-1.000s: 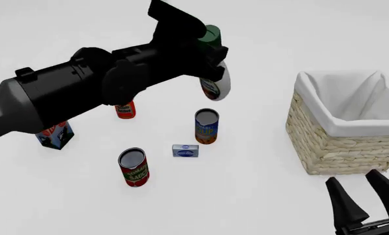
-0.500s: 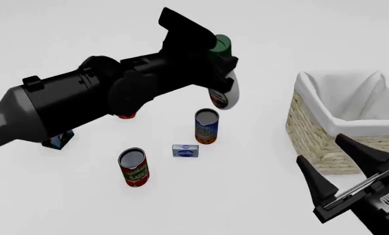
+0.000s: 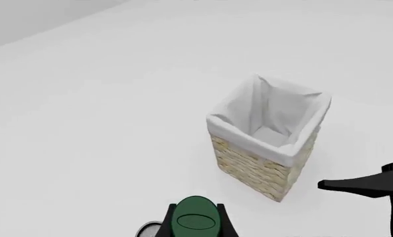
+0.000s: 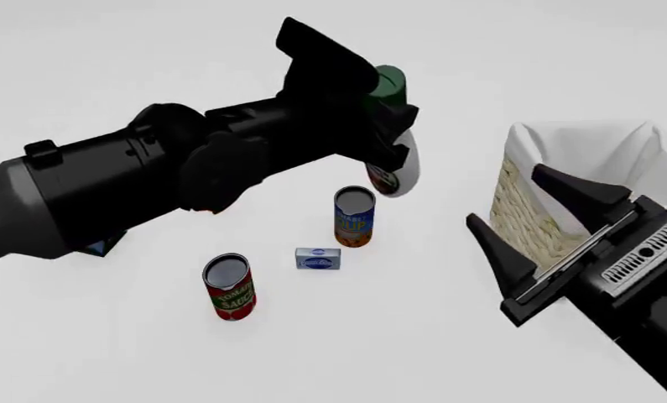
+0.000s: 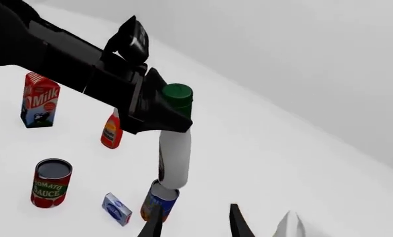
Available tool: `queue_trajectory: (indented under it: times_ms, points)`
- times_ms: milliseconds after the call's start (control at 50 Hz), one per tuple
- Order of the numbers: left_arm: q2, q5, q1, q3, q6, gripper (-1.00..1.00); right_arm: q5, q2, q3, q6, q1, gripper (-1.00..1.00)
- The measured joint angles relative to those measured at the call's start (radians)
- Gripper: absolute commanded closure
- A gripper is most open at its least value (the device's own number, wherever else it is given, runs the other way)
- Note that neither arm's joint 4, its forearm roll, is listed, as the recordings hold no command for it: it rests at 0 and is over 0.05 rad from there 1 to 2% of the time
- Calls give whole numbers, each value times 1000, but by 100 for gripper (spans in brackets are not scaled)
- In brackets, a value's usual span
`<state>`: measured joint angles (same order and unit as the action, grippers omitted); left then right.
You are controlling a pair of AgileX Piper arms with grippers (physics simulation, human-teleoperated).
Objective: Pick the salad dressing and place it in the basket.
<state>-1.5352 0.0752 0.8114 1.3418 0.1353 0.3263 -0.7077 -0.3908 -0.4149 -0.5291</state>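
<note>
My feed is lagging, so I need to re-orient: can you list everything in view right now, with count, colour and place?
White curvy-waisted salad dressing bottle with dark green cap: one, held in the air above the cans.
Square pale tan wicker basket with white cloth lining: one, right side of the table.
Blue-and-orange tin can: one, table centre, below the bottle.
Red tomato sauce can: one, nearer and to the left.
Small blue-and-white box: one, between the cans.
Red-orange bottle with white cap: one, farther left.
Red, white and blue milk carton: one, far left.
Left gripper: black, shut on the bottle's neck.
Right gripper: black, open, in front of the basket.
</note>
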Motion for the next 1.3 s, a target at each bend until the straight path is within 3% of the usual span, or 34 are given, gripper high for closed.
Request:
queue_trajectory:
  times_ms: [1300]
  points:
    - [67, 5, 83, -61, -26, 100, 171, -268, -133, 8, -95, -100]
